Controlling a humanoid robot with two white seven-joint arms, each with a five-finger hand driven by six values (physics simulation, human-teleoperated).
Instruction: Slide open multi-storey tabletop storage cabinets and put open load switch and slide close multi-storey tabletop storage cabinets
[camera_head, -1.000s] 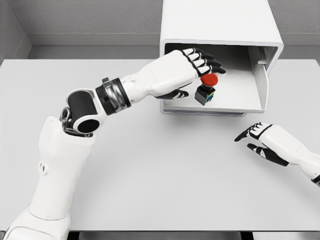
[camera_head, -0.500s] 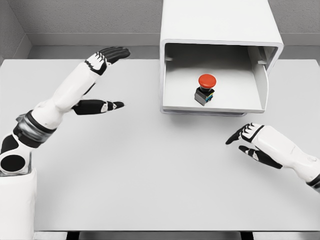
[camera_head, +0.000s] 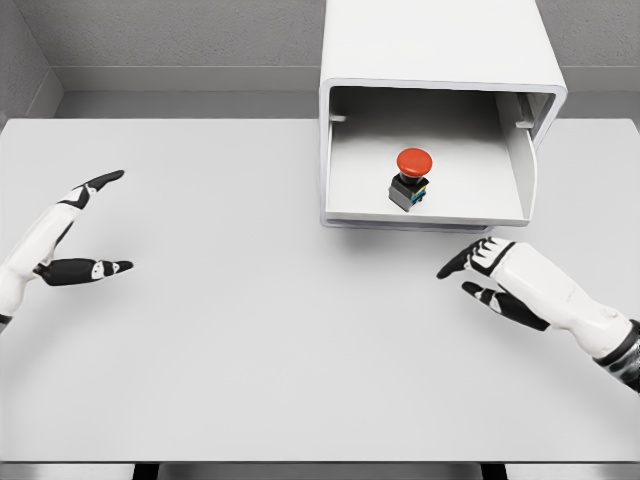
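One cabinet (camera_head: 437, 60), open | one switch (camera_head: 411, 180) inside it on the tray | my left robot hand (camera_head: 75, 230) far left of cabinet, spread, empty | my right robot hand (camera_head: 495, 275) just before cabinet, relaxed, empty | one desk (camera_head: 270, 350)

Left hand (camera_head: 62, 232) — back, far left

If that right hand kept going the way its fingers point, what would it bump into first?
The right hand points up and left across the bare table. Its line seems to pass just below the open drawer of the cabinet, so probably nothing, though depth is hard to judge.
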